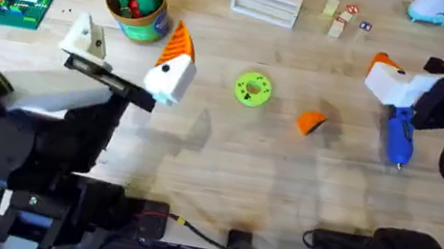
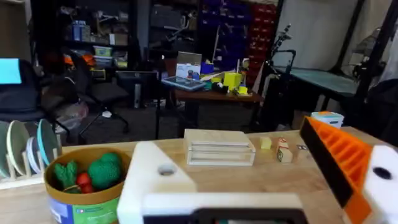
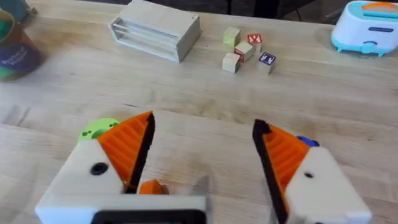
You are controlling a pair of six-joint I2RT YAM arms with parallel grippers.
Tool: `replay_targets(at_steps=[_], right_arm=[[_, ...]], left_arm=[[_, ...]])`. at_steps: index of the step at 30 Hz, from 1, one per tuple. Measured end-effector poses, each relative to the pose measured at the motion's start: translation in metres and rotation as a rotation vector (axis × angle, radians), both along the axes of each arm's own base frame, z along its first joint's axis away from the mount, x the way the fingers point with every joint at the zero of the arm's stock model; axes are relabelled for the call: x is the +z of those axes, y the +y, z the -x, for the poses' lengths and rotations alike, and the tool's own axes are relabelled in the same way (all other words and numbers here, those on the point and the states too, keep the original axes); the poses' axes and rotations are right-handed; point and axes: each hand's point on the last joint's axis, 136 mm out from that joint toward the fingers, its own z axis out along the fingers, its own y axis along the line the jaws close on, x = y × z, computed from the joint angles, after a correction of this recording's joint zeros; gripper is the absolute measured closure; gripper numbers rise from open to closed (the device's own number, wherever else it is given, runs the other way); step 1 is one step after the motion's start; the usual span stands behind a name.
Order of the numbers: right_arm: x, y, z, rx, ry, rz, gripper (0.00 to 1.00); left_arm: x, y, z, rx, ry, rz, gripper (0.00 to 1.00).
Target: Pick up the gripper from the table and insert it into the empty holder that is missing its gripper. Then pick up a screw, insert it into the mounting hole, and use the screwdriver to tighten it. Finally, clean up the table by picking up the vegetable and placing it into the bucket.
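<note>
The left hand [image 1: 130, 55] hovers spread wide, its empty holder [image 1: 85, 36] bare at ten o'clock. The bucket [image 1: 137, 7] stands just beyond. The gripper [image 1: 311, 122] lies on the table [image 1: 223, 170] centre-right. At three o'clock the right hand [image 1: 412, 70] hangs released over the screwdriver [image 1: 399, 136].

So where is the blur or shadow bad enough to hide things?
Overhead: the left arm close under the camera is dark and blurred, the loose orange gripper sharp, faint shadows mid-table. Left wrist: white mount soft, back room dim. Right wrist: near orange pads blurred, wooden blocks clear.
</note>
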Motion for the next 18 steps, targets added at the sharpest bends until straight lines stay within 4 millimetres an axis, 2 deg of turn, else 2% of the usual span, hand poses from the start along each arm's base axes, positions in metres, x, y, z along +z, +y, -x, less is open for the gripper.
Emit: replay_targets(at_steps=[7, 13, 18], right_arm=[[0.000, 0.000, 0.000, 0.000, 0.000, 0.000, 0.010], [0.000, 0.000, 0.000, 0.000, 0.000, 0.000, 0.010], [0.000, 0.000, 0.000, 0.000, 0.000, 0.000, 0.010]], left_arm=[[-0.007, 0.001, 0.014, 0.000, -0.082, 0.006, 0.008], [-0.022, 0.000, 0.011, -0.001, -0.041, 0.003, 0.007], [-0.055, -0.001, 0.004, -0.004, 0.098, -0.007, 0.008]])
